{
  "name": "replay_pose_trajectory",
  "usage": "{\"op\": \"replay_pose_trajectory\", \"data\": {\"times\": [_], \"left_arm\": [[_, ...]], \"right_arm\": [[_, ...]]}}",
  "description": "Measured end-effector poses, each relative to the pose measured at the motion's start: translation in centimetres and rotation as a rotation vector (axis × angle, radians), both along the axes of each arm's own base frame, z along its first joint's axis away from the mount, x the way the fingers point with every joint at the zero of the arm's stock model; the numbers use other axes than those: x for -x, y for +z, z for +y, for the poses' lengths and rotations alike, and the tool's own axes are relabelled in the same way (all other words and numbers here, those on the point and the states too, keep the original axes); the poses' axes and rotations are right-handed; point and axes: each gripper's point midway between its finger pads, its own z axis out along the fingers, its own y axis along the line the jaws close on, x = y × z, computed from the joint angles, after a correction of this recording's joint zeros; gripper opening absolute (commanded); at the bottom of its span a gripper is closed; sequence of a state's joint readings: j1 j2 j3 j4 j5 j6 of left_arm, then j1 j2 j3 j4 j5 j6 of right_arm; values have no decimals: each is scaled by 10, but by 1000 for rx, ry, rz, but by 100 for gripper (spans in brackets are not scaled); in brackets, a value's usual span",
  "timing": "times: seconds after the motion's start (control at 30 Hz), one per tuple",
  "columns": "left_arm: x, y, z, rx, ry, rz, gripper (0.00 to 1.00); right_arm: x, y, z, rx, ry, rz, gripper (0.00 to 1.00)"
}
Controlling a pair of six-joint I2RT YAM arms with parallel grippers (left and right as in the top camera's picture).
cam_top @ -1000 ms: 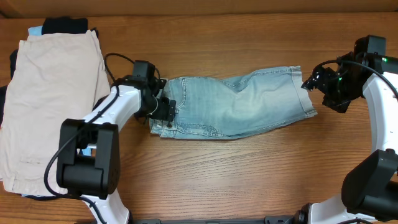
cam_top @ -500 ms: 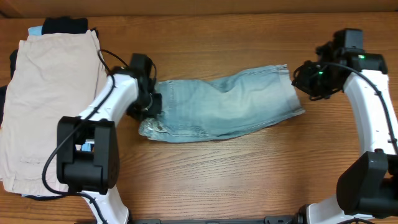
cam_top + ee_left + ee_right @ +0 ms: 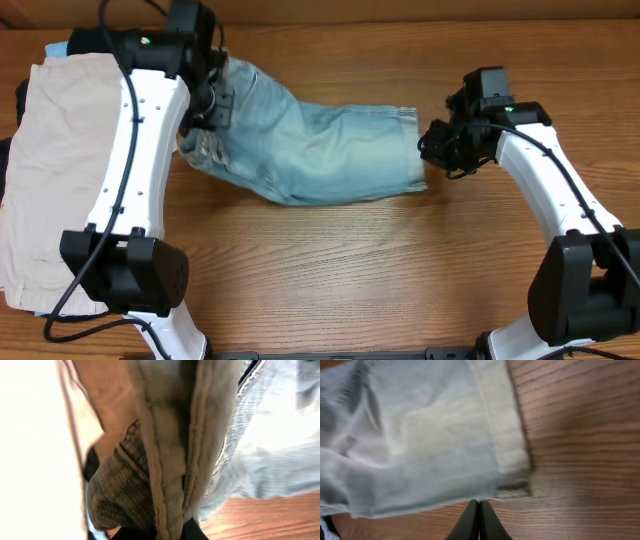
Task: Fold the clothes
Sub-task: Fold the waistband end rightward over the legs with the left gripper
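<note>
- Step in hand: judged to be the opening of a fold, with the shorts (image 3: 320, 150) taken at the waistband end and nothing yet laid over.
- Location of the shorts: they lie across the table (image 3: 350, 270) above its centre, running from about 10 o'clock to 3 o'clock. The leg end lies flat on the wood, and the waistband end appears raised off it.
- Left gripper (image 3: 208, 100): it sits at the 10 o'clock end and is clamped on the waistband (image 3: 172, 435). The wrist view shows the thick stitched band running straight down into the pinch, with denim hanging on either side.
- Right gripper (image 3: 432, 152): it sits at the 3 o'clock end with the fingers pressed fully together. In the wrist view the tips meet the lower edge of the cloth just beside the hem (image 3: 502, 435). No denim shows between the fingers, so a hold on the cloth is not confirmed.
- Adjacent item: a pile of beige cloth (image 3: 60, 160) sits at 9 o'clock, close beside the left arm.
- Next move, as a judgement: confirm the right-hand hold and retake the hem if there is none. Both ends should then travel together so the shorts fold evenly, clear of the beige pile.
</note>
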State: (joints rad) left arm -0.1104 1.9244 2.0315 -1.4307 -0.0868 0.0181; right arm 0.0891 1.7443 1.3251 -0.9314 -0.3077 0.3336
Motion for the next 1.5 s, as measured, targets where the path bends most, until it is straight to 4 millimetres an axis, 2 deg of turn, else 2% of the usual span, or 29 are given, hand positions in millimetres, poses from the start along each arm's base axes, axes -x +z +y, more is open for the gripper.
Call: {"op": "replay_pose_trajectory", "data": {"times": [0.1, 0.23, 0.4, 0.5, 0.63, 0.8, 0.9, 1.0, 1.1, 1.17, 1.2, 1.23, 1.33, 1.43, 1.5], "left_arm": [[-7, 20, -2, 5, -18, -56, 4], [-10, 26, -16, 38, -47, -82, 4], [-14, 20, -58, 93, -96, -87, 4], [-21, 3, -91, 115, -128, -73, 4], [-33, -37, -145, 144, -176, -41, 4], [-39, -81, -208, 191, -244, -23, 4], [-38, -94, -239, 222, -286, -36, 4], [-33, -91, -262, 253, -325, -52, 4], [-27, -83, -279, 278, -356, -65, 4], [-25, -79, -288, 292, -374, -76, 11], [-24, -77, -292, 300, -381, -81, 10], [-24, -75, -296, 310, -390, -87, 4], [-22, -72, -306, 331, -406, -99, 4], [-16, -69, -307, 333, -408, -84, 4], [-13, -59, -300, 323, -395, -64, 4]], "right_arm": [[1, 0, 2, -5, -1, 7, 4], [1, 1, 5, -22, 3, 6, 4], [2, 2, 7, -39, 7, 6, 4], [2, 3, 10, -56, 13, 6, 4], [2, 9, 11, -77, 11, -4, 4], [2, 43, 2, -90, -11, -91, 4], [7, 67, -8, -93, -33, -147, 4], [10, 82, -18, -94, -60, -180, 4], [12, 87, -29, -91, -90, -188, 4], [12, 86, -37, -89, -112, -184, 4], [12, 86, -40, -88, -120, -182, 4], [12, 86, -43, -87, -128, -179, 4], [12, 85, -48, -77, -142, -177, 4], [11, 83, -54, -46, -155, -178, 4], [11, 81, -57, -24, -164, -177, 4]]}}
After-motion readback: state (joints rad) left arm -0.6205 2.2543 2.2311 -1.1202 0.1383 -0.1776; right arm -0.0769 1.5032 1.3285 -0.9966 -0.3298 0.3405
